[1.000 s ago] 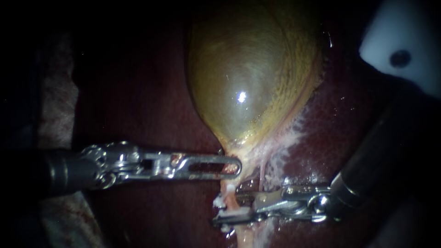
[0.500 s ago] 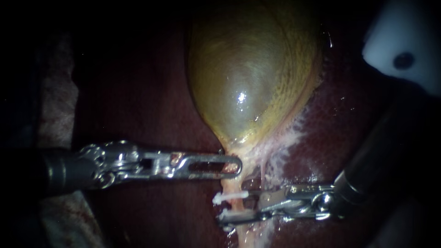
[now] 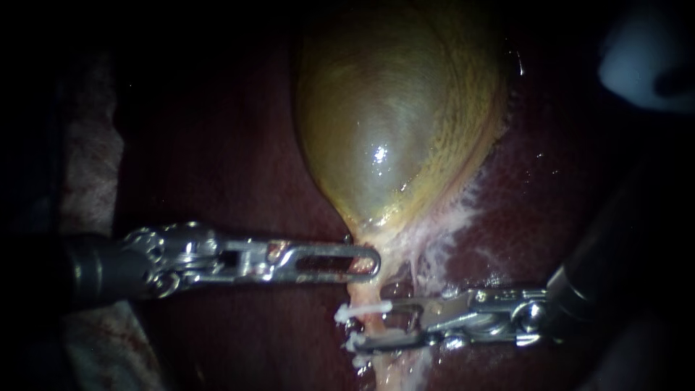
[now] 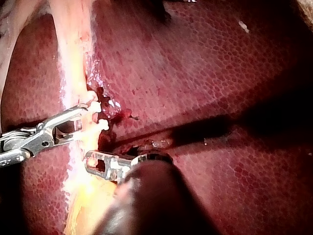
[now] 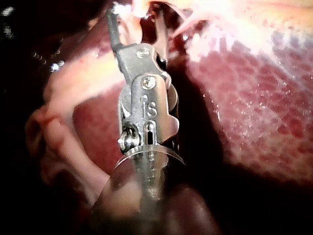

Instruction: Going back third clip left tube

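Note:
The olive gallbladder (image 3: pixel 391 123) lies on the dark red liver (image 3: pixel 217 159) and narrows into a pale tube (image 3: pixel 369 289) running down. My left instrument (image 3: pixel 373 262) comes in from the left, its slotted jaws shut on the gallbladder's neck. Three white clips (image 3: pixel 362 310) (image 3: pixel 360 340) cross the tube below it. My right instrument (image 3: pixel 373 324) comes in from the right with its jaws open, straddling the tube at the clips. In the left wrist view the clips (image 4: pixel 96 105) show by the right instrument's jaws (image 4: pixel 85 122), just ahead of my left instrument (image 4: pixel 93 164). The right wrist view shows its open jaws (image 5: pixel 136 17).
A blurred white object (image 3: pixel 644 65) sits at the upper right, above the right instrument's dark shaft (image 3: pixel 615 268). Pale mottled tissue (image 3: pixel 87 181) borders the liver on the left. Whitish strands (image 3: pixel 441 239) fan out beside the gallbladder's neck.
My right instrument has drawn back to the right along its shaft, leaving the upper white clip bare on the tube. The left instrument has held still.

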Controlling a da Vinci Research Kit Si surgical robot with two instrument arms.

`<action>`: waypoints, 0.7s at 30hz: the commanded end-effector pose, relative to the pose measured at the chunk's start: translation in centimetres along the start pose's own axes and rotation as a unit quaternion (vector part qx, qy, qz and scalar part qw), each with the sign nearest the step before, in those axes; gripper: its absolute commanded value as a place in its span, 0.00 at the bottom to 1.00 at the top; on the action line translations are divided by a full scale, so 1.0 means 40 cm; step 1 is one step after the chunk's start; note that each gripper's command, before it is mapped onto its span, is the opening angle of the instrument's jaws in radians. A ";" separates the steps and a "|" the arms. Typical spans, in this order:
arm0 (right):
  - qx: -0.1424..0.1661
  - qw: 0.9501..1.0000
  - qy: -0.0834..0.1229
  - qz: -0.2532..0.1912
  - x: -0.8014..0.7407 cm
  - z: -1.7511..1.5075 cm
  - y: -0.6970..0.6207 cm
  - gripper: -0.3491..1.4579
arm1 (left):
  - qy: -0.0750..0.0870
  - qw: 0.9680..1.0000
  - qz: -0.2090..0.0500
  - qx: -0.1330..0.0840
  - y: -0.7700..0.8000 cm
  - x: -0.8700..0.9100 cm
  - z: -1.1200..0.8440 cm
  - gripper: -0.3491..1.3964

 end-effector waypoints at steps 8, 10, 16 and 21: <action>-0.006 1.000 0.000 -0.022 -0.0002 -0.0042 0.0001 0.45 | 0.000 1.000 0.000 0.000 -0.0001 0.0000 0.0000 0.00; -0.012 1.000 0.003 -0.025 -0.0002 -0.0056 -0.0002 0.45 | 0.000 1.000 0.000 0.000 -0.0001 0.0000 0.0000 0.00; -0.020 0.999 0.020 -0.046 -0.0001 -0.0115 -0.0013 0.46 | 0.000 1.000 0.000 0.000 -0.0002 0.0000 0.0000 0.00; -0.034 0.997 0.031 -0.063 0.0006 -0.0182 -0.0029 0.47 | 0.000 1.000 0.000 0.000 -0.0002 0.0000 0.0000 0.00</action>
